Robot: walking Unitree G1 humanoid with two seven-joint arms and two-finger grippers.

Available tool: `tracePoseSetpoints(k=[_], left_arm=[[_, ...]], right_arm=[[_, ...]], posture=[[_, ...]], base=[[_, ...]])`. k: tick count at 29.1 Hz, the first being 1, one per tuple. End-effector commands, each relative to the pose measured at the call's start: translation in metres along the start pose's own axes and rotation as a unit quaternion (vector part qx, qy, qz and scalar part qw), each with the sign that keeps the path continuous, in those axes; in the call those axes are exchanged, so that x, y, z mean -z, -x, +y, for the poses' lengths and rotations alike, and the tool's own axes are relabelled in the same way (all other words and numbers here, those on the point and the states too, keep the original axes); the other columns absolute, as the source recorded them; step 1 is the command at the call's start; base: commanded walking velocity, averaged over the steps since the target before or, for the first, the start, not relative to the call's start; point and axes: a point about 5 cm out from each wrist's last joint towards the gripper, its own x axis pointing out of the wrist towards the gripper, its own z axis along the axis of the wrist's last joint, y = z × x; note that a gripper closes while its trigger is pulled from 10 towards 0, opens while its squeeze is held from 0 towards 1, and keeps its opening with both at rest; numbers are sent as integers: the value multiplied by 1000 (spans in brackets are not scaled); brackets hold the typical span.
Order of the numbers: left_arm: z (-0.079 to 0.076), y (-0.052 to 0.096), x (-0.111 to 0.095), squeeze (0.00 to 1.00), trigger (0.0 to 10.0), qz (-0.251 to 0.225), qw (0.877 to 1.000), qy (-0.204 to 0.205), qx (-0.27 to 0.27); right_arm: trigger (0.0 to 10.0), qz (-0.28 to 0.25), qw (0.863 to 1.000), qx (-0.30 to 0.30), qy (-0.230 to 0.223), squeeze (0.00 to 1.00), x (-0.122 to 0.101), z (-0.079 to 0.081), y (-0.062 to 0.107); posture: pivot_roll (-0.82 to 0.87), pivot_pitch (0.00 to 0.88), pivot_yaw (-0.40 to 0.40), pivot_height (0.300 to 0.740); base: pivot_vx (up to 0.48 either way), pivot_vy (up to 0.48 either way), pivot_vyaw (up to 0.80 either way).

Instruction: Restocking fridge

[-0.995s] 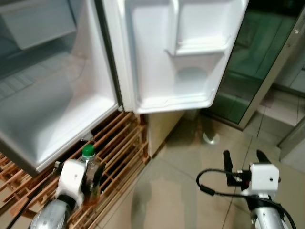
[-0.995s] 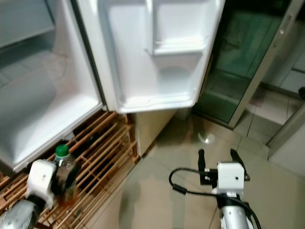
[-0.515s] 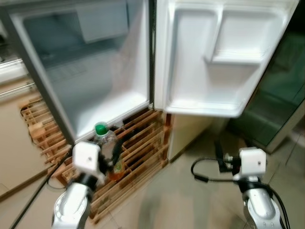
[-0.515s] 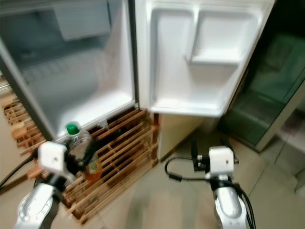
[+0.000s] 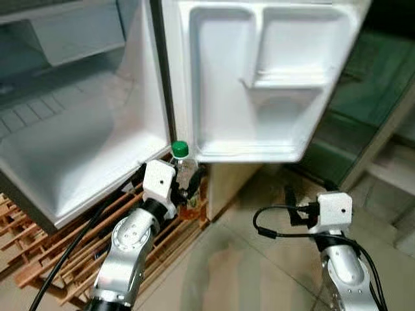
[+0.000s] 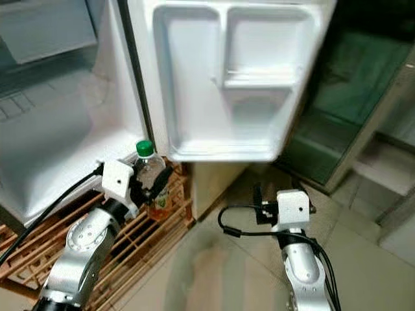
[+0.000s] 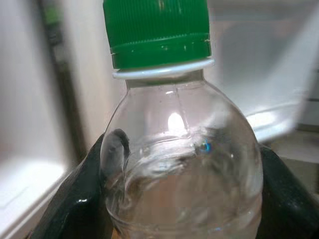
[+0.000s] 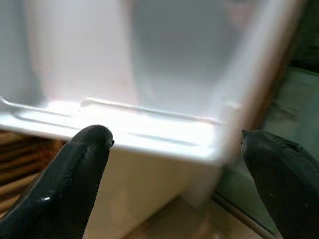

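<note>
While pinched in left end effector (image 5: 188, 188), bottle (image 5: 184, 173) upright, below fridge door (image 5: 259, 78).

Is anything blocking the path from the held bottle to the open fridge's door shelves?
Nothing visible does. The left gripper holds the green-capped bottle just below the open door's lower edge, beside the wooden rack. The door shelves above look bare. The right gripper hangs open, apart.
</note>
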Motion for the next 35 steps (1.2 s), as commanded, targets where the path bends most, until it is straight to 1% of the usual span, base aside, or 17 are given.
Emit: tracePoseSetpoints(k=[1, 4, 9, 13, 20, 22, 24, 25, 26, 28, 29, 31, 35], left_arm=[[2, 2, 0, 0, 10000, 2, 1000, 2, -7], [0, 0, -3, 0, 10000, -6, 1000, -2, -10], [6, -2, -5, 0, 10000, -14, 1000, 0, -18], [5, -2, -5, 0, 10000, -15, 1000, 0, -18], [1, -6, -5, 0, 10000, -19, 1000, 8, -14], [2, -8, -6, 0, 10000, -20, 1000, 0, -13], [4, -13, -8, 0, 10000, -22, 1000, -11, -18], [8, -18, -10, 0, 10000, -22, 999, -20, -24], [16, -28, -15, 0, 10000, -24, 999, -36, -32], [25, -37, -22, 0, 10000, -31, 998, -45, -41], [25, -37, -22, 0, 10000, -31, 998, -45, -41], [34, -44, -30, 0, 10000, -43, 996, -59, -47], [42, -54, -43, 0, 10000, -65, 993, -82, -48]], right_arm=[[10000, 0, 1000, -10, -3, 0, -2, 6, -1], [10000, 4, 1000, -17, -3, 0, -2, 7, -1], [10000, 4, 1000, -24, -2, 0, -4, 10, -1], [10000, 4, 1000, -26, -2, 0, -4, 13, -2], [10000, 9, 999, -31, -3, 0, -4, 16, -1], [10000, 10, 999, -31, -2, 0, -3, 16, -1], [10000, 10, 999, -31, -2, 0, -3, 15, 0], [10000, 10, 999, -31, -2, 0, -3, 15, 0], [10000, 10, 999, -33, -3, 0, -3, 16, -1], [10000, 10, 999, -38, -2, 0, -3, 17, -1], [10000, 10, 999, -38, -2, 0, -3, 17, -1], [10000, 12, 999, -44, 0, 0, -2, 18, 1], [10000, 15, 999, -49, 1, 0, -2, 17, 5]], posture=[[-182, 0, 31, 740], [-181, 0, 28, 740], [-178, 0, 25, 740], [-178, 0, 26, 740], [-178, 0, 27, 740], [-178, 0, 27, 740], [-178, 0, 23, 740], [-178, 0, 22, 740], [-177, 0, 20, 740], [-179, 0, 18, 740], [-179, 0, 18, 740], [-186, 0, 16, 740], [-193, 0, 14, 740]], base=[[382, 0, 0], [102, 0, 0], [0, 0, 0], [0, -462, 0], [0, -454, 0], [262, -398, 0], [0, 0, 0], [0, 0, 0], [0, 0, 0], [0, 0, 0], [0, 0, 0], [0, 0, 0], [0, 0, 0]])
